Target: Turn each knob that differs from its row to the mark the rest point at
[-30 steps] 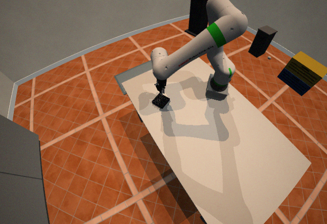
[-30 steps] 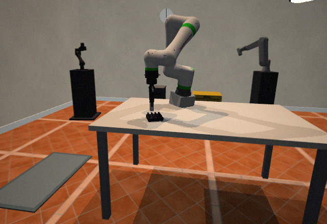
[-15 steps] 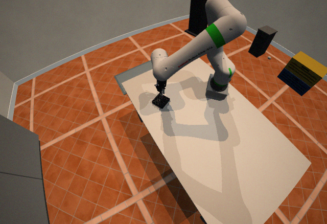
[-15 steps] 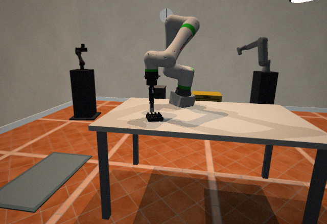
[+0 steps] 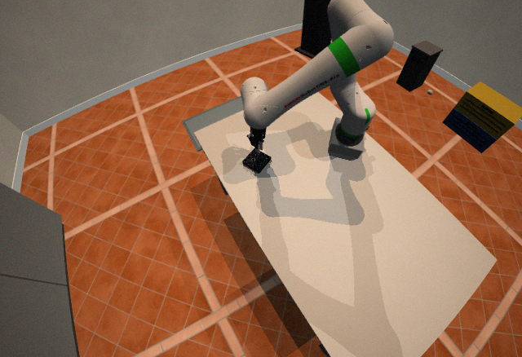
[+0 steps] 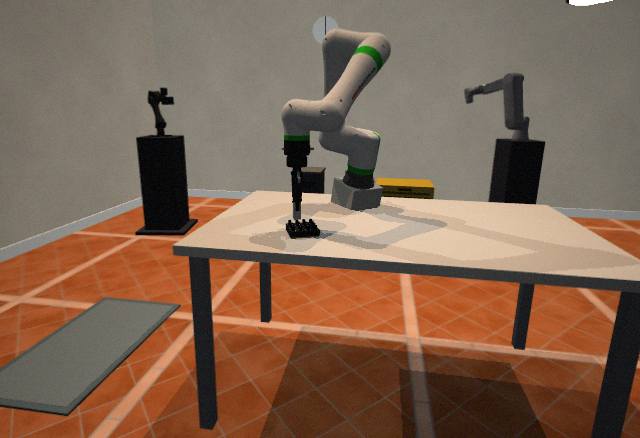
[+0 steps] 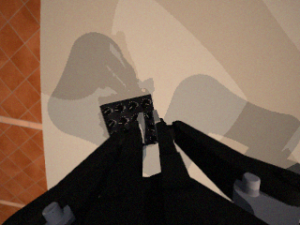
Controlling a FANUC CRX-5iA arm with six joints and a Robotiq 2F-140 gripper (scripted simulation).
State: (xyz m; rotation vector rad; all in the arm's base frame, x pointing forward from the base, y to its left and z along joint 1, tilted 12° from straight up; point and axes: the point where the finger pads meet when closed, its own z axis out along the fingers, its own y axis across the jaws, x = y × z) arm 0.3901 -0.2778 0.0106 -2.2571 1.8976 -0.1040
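Observation:
The knob box is small, black and square and stands flat on the table. Its knobs are dark with thin light marks; the printed names and where each line points are too small to read. My gripper points straight down with a narrow gap between its fingers. The tips are low over the side of the box nearer the robot base. In the wrist view they straddle the right-hand line of knobs and hide part of the box. Whether they reach down around a knob I cannot tell.
The pale table carries the arm's grey base. The box is near one long edge of the table, beyond which lies the tiled floor. Arm shadows fall around the box.

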